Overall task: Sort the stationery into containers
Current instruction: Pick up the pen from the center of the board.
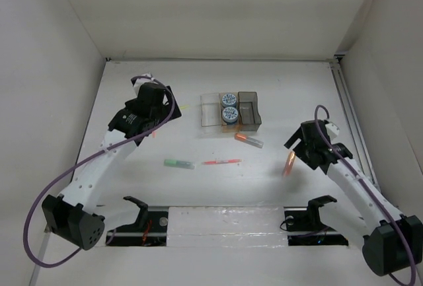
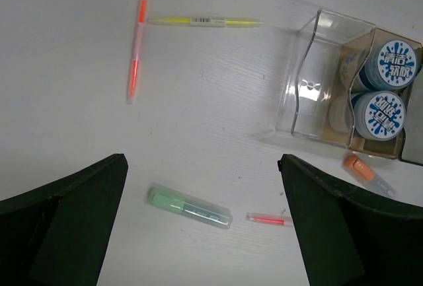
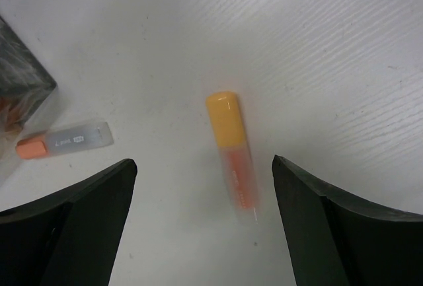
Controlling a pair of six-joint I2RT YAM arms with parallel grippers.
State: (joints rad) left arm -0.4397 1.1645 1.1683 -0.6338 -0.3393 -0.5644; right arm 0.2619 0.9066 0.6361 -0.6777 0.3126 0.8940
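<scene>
nearest, right gripper [image 3: 203, 167] fingers spread wide, gripping nothing; orange marker [image 3: 231, 154] lying on table under gap. green marker [image 2: 188, 207], red pen [image 2: 269, 219] loose mid-table. orange-capped marker [image 2: 367, 174] just beside bins [image 2: 310, 55]. rolls [image 2: 383, 115] both in middle compartment. left gripper [image 2: 201, 160] spread, empty. orange pen [image 2: 137, 45], yellow-green pen [image 2: 201, 21] beyond, ends close together.
</scene>
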